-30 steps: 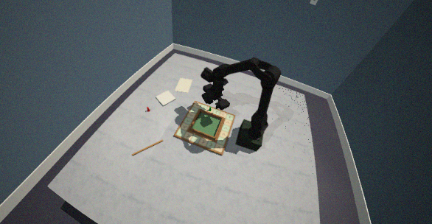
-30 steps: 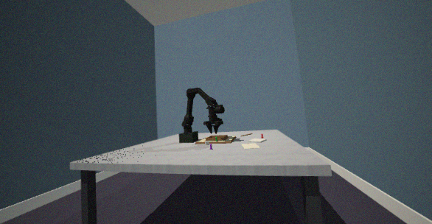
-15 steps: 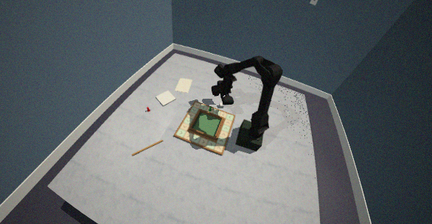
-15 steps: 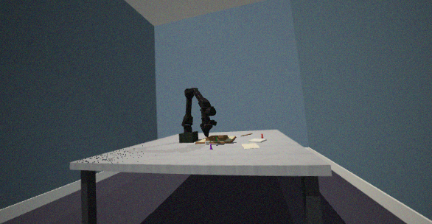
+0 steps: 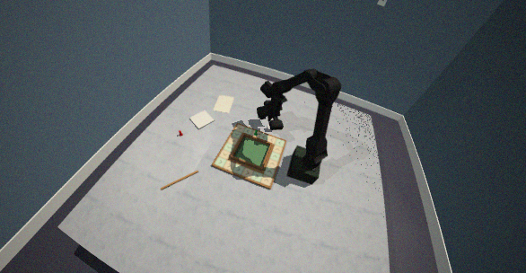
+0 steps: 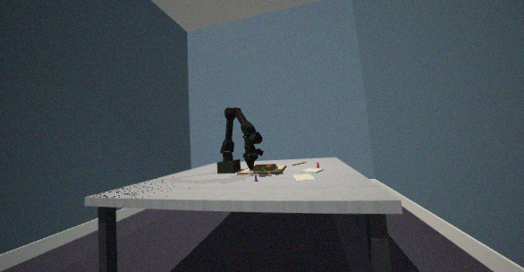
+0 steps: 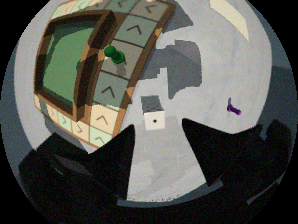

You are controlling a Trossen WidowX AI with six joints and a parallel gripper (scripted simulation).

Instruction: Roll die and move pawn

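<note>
The white die (image 7: 155,120) lies on the table beside the board, with one pip on the face seen in the wrist view. My gripper (image 5: 269,119) (image 6: 251,168) (image 7: 158,124) is open and points down above the table; the die shows between its fingertips in the wrist view, not gripped. In the top view the arm hides the die. The board (image 5: 220,162) (image 7: 135,32) has a ring of arrow squares around the brown-walled tray (image 5: 248,164) (image 7: 82,90), whose green floor looks empty. The green pawn (image 5: 256,133) (image 6: 263,169) (image 7: 117,56) stands on a square on the die's side.
A small purple piece (image 6: 256,178) (image 7: 234,109) is on the table beyond the die. A red piece (image 5: 180,133) (image 6: 317,165), two cream flat squares (image 5: 223,103) (image 5: 202,119) and a thin wooden stick (image 5: 179,180) (image 6: 299,164) lie away from the board.
</note>
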